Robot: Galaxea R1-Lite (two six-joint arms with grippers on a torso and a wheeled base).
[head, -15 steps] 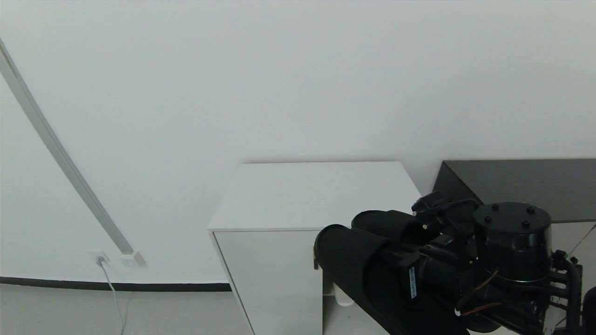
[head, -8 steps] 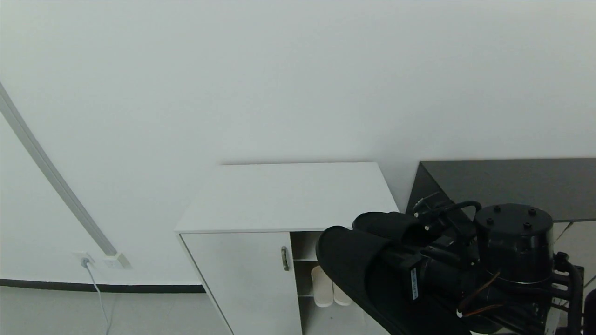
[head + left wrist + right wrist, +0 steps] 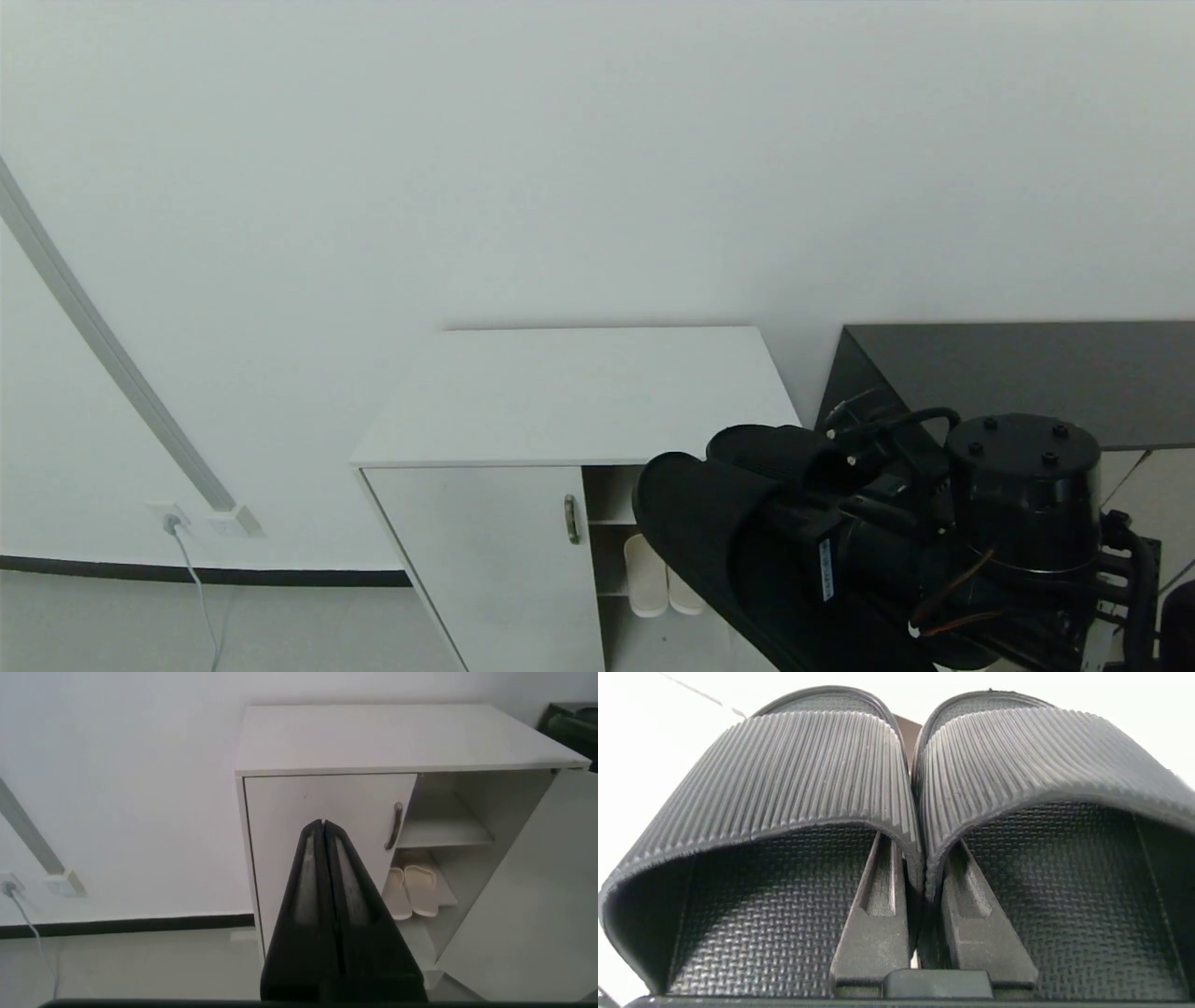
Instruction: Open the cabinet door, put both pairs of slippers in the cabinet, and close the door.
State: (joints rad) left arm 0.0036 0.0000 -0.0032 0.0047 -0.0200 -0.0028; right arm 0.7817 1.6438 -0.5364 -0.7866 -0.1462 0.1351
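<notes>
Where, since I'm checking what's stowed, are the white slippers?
In the head view, the white slippers sit side by side inside the open right half of the cabinet, just right of the door handle.

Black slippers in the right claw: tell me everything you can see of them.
The pair of black rubber-looking slide slippers sits side by side, with finely ribbed strap uppers and diamond-textured footbeds. The right claw is shut on the pair, one finger inside each slipper, pinching their touching inner edges together. Nothing else touches them. They hang in the air in front of the white cabinet, near its open right side.
</notes>
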